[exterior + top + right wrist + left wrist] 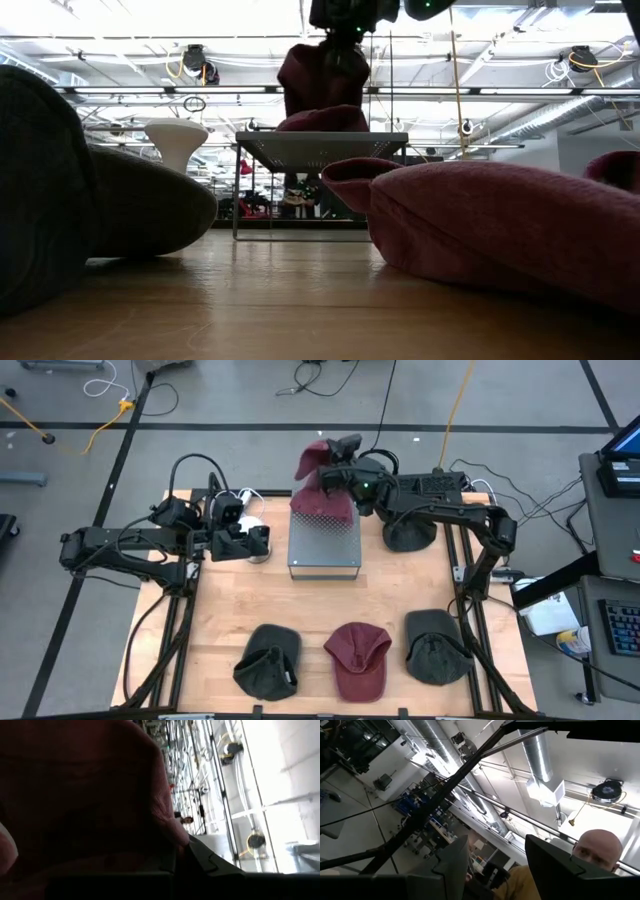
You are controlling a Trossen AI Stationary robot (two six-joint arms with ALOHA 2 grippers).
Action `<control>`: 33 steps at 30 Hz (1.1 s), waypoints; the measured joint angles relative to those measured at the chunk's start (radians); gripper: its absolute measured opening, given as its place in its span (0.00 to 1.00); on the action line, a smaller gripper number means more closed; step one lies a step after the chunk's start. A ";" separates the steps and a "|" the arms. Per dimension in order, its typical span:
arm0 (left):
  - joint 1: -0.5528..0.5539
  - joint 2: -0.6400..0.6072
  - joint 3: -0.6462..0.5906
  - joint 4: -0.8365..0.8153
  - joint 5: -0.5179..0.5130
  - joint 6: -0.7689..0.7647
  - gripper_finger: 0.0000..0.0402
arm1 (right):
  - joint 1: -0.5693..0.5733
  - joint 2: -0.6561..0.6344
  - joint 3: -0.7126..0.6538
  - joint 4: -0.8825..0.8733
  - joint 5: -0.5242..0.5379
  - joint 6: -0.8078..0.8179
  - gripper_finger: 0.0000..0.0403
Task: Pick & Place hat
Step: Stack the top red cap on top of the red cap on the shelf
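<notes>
A maroon hat [318, 485] hangs at the far edge of the grey perforated metal stand [323, 545] in the table's middle, with my right gripper [340, 465] shut on it. In the low view the hat [322, 80] drops from the gripper, and its lower bulge [322, 121] lies on the stand's top [312, 150]. The hat [85, 795] fills most of the right wrist view. My left gripper [262, 541] waits left of the stand, open and tilted upward, with nothing between its fingers [455, 865]. My right gripper pinches the maroon hat's upper part [167, 832] between its two fingers, reaching in about level from the table's right. The hat hangs below the fingers, and its lower part [322, 121] rests on the stand's top. The cloth hides which edge or how many layers are held.
Near the front edge lie a dark green hat [268, 660], a maroon hat [358, 658] and another dark green hat [436, 646]. A dark hat [410, 536] lies under my right arm. A white mushroom-shaped object [177, 140] stands by my left gripper. A person [595, 852] shows beyond the table.
</notes>
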 joint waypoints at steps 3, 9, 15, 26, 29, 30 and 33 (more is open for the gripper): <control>0.000 0.000 0.000 0.000 0.001 0.000 0.50 | -0.003 0.001 0.000 -0.051 0.008 0.034 0.01; 0.000 0.000 0.000 -0.001 0.006 0.000 0.50 | 0.009 0.001 0.000 -0.143 0.001 0.073 0.01; 0.000 0.000 0.000 -0.005 0.007 0.002 0.50 | 0.034 0.001 -0.001 -0.144 0.011 0.075 0.01; 0.000 0.001 0.000 -0.090 0.009 0.030 0.50 | 0.085 0.001 -0.006 -0.275 0.038 0.133 0.02; 0.000 0.001 0.000 -0.102 0.020 0.033 0.50 | 0.100 0.001 -0.029 -0.273 0.080 0.144 0.02; 0.000 0.001 0.000 -0.102 0.022 0.033 0.50 | 0.105 0.001 -0.035 -0.279 0.088 0.143 0.02; 0.000 0.001 0.000 -0.102 0.022 0.046 0.50 | 0.124 0.001 -0.048 -0.279 0.107 0.143 0.02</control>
